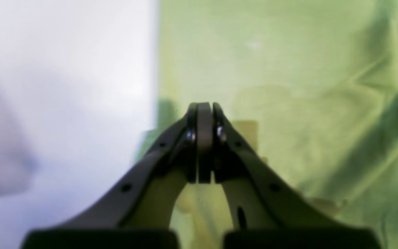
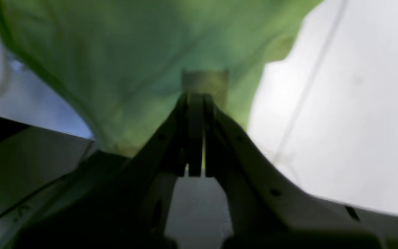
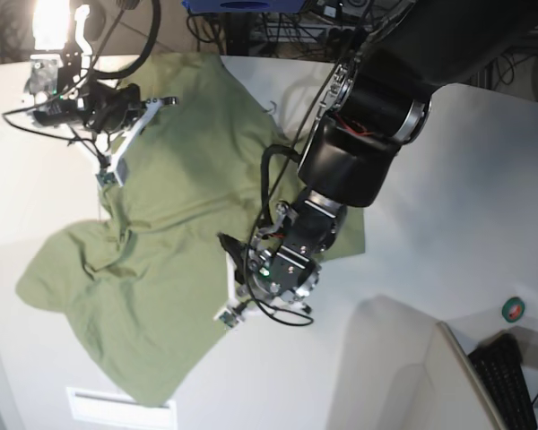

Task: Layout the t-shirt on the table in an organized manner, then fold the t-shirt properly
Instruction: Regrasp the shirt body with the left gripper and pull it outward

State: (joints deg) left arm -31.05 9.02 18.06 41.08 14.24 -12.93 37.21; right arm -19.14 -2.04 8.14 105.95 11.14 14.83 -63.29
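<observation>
The olive-green t-shirt (image 3: 179, 179) lies spread and wrinkled on the off-white table (image 3: 448, 224), one sleeve toward the lower left. My right gripper (image 3: 106, 176) is at the shirt's left edge. In the right wrist view it (image 2: 195, 97) is shut on the t-shirt (image 2: 116, 52), which stretches away from its tips. My left gripper (image 3: 230, 313) is at the shirt's lower right edge. In the left wrist view it (image 1: 204, 107) is shut on the t-shirt (image 1: 288, 69) just inside the cloth's straight edge, with bare table (image 1: 64, 86) to the left.
A white slotted panel lies near the front edge. A green tape roll (image 3: 515, 310) and a keyboard (image 3: 511, 367) sit at the lower right. Cables run along the back. A thin seam line (image 2: 309, 86) crosses the table (image 2: 358, 121).
</observation>
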